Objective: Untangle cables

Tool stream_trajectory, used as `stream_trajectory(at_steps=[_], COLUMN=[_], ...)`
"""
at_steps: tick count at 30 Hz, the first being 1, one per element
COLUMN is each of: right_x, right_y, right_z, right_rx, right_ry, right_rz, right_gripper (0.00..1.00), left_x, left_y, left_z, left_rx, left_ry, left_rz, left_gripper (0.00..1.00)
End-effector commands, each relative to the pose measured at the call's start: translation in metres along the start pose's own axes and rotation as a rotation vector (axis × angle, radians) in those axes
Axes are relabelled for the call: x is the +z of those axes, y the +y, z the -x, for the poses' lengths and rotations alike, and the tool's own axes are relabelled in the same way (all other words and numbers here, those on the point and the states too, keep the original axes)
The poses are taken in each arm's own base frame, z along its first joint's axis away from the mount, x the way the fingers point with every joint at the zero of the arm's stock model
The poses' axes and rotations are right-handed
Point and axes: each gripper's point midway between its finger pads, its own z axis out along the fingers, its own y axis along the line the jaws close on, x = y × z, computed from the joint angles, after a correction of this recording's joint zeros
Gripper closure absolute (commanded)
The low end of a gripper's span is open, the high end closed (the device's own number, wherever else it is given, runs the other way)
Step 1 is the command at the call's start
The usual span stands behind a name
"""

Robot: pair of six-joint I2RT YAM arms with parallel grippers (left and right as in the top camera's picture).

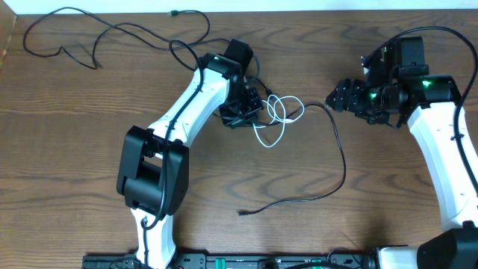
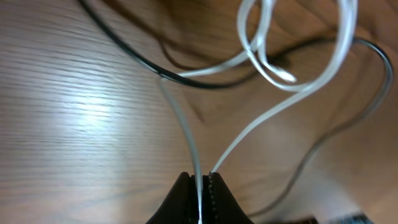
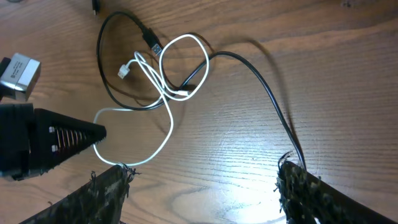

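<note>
left gripper pinching white cable, right gripper open

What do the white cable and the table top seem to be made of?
The white cable: probably plastic or rubber sheath, smooth, glossy; it bends in soft loops. The table: wood or wood-look laminate, brown grain lines, a sheen under the light.

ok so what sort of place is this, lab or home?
Probably a robotics lab bench: a wood-grain table, a left arm and right arm mounted at its edge, and a white cable tangled with a black cable.
</note>
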Motion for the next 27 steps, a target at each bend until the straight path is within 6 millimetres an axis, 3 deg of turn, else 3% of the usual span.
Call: stream_trajectory(at_steps=[1, 2, 8, 14, 18, 22, 27], right_x=[0.001, 0.001, 0.012, 0.033, 0.046, 0.052, 0.054], right_y=[0.002, 0.001, -0.003, -0.006, 0.006, 0.025, 0.044], right_z=[-0.001, -0.001, -0.003, -0.014, -0.023, -0.028, -0.022], right_rx=[-0.042, -0.050, -0.052, -0.024, -0.037, -0.038, -0.045], right_ry=[0.002, 0.002, 0.000, 0.013, 0.032, 0.039, 0.005], right_rz=[0.000, -0.001, 0.001, 0.017, 0.087, 0.161, 0.204], right_gripper=[0.24, 0.25, 0.25, 0.23, 0.22, 0.22, 0.21], left_x=[-0.026, -0.048, -0.132, -0.233, -0.291, -0.331, -0.351], left_y=[-0.035, -0.050, -0.096, -0.134, -0.149, -0.156, -0.158], left_z=[-0.004, -0.004, -0.014, -0.041, -0.064, -0.084, -0.097], left_rx=[0.114, 0.165, 0.329, 0.497, 0.576, 0.590, 0.608], left_ry=[-0.004, -0.056, -0.269, -0.532, -0.678, -0.757, -0.801], left_rz=[-0.126, -0.165, -0.337, -0.540, -0.657, -0.753, -0.798], left_gripper=[0.93, 0.93, 0.92, 0.93, 0.93, 0.93, 0.93])
